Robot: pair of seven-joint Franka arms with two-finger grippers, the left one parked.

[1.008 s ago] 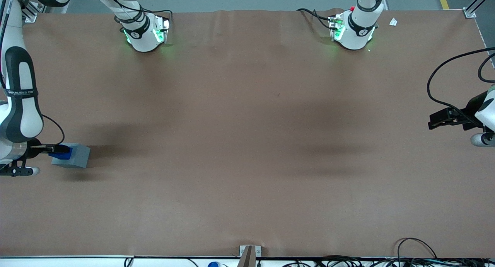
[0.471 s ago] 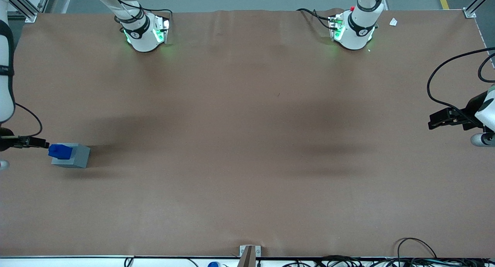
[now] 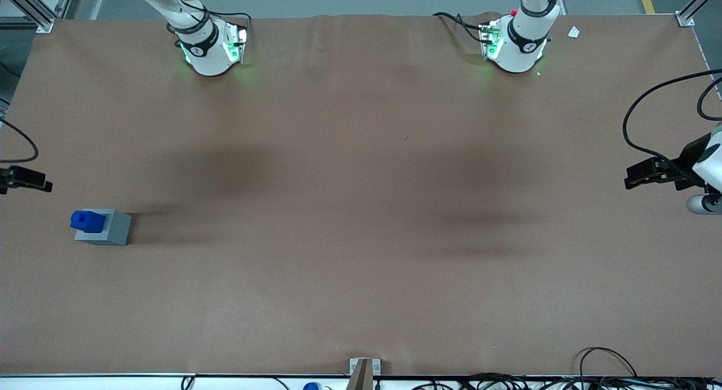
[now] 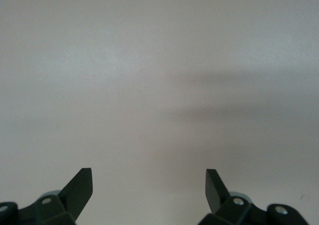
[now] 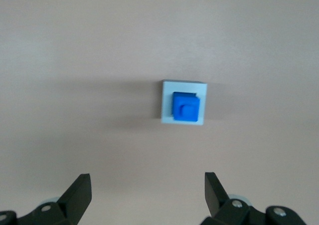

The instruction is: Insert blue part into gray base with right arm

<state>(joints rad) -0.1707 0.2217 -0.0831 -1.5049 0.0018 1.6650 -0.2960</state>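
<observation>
Hand (image 5: 147, 185) hangs open high above blue part (image 5: 186, 108) seated in gray base (image 5: 184, 104).

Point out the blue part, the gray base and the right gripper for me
blue part (image 5: 186, 107), right wrist view, on its top stud.
gray base (image 3: 113, 228), front view, on its side face.
gripper (image 5: 148, 187), right wrist view, midway between its open fingertips, well above the base.

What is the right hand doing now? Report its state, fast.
Right hand: open, holding nothing, raised well above the blue part, which sits in the gray base.
</observation>
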